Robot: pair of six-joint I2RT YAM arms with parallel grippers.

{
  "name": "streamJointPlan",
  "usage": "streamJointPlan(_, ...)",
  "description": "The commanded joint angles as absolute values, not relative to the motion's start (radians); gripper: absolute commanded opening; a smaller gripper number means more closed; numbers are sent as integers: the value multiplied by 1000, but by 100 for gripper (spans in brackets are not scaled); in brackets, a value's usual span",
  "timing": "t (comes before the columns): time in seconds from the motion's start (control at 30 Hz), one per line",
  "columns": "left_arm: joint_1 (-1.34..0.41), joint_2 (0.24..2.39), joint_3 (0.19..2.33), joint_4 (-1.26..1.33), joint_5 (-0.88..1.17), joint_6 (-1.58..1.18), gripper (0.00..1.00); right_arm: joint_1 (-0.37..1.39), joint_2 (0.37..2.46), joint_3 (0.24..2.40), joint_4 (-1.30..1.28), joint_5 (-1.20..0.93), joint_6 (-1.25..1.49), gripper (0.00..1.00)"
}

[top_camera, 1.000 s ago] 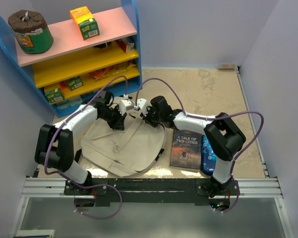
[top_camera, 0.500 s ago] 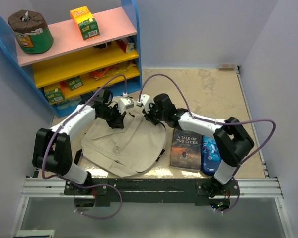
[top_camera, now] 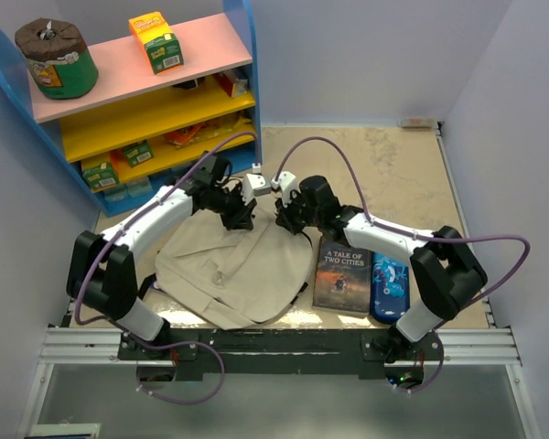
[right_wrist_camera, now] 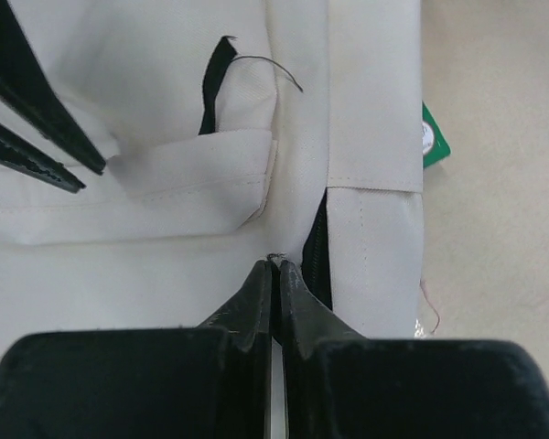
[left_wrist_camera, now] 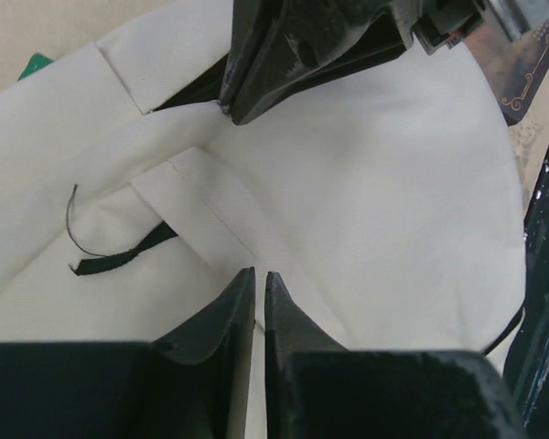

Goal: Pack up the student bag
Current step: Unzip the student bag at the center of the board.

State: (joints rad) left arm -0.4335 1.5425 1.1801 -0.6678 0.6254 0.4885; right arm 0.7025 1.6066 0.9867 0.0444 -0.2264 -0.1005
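Seen from above, the wrists hide both gripper tips at the far edge of the student bag [top_camera: 233, 270], which lies flat, near and left of centre. The wrist views show them: the left gripper [left_wrist_camera: 259, 274] is slightly open and empty over a cream fold, and the right gripper [right_wrist_camera: 275, 267] is clenched on fabric beside the black zipper. A book [top_camera: 341, 273] and a blue pencil case [top_camera: 391, 285] lie to the bag's right.

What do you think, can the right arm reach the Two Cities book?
Probably yes: the book lies uncovered beside the student bag, just under that arm. But the right gripper is shut on the bag's fabric.
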Motion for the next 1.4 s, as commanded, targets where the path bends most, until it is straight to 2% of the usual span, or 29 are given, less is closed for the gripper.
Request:
streamJointPlan(0.0,-472,1685,1273,-557,646,495,17,724,1546,971,147,-285,-75,0)
streamJointPlan(0.27,-472,1706,1255,-402,793,601,33,724,1522,913,202,-316,-43,0)
streamJointPlan(0.63,-295,1602,1147,-196,940,371,32,724,1502,867,287,-336,-8,0)
streamJointPlan(0.73,-285,1597,1150,-250,1017,411,33,723,1500,862,296,-325,-8,0)
streamJointPlan(0.83,-308,1586,1135,-328,1086,532,38,719,1493,853,316,-324,23,0)
streamJointPlan(0.97,-353,1591,1127,-399,1134,675,53,716,1474,850,341,-353,41,0)
streamJointPlan(1.07,-387,1621,1143,-429,1121,745,59,715,1471,851,345,-359,46,0)
streamJointPlan(1.27,-374,1733,1149,-387,1031,796,58,713,1451,838,364,-364,74,0)
streamJointPlan(1.37,-371,1756,1141,-361,1017,793,53,713,1439,828,367,-353,78,0)
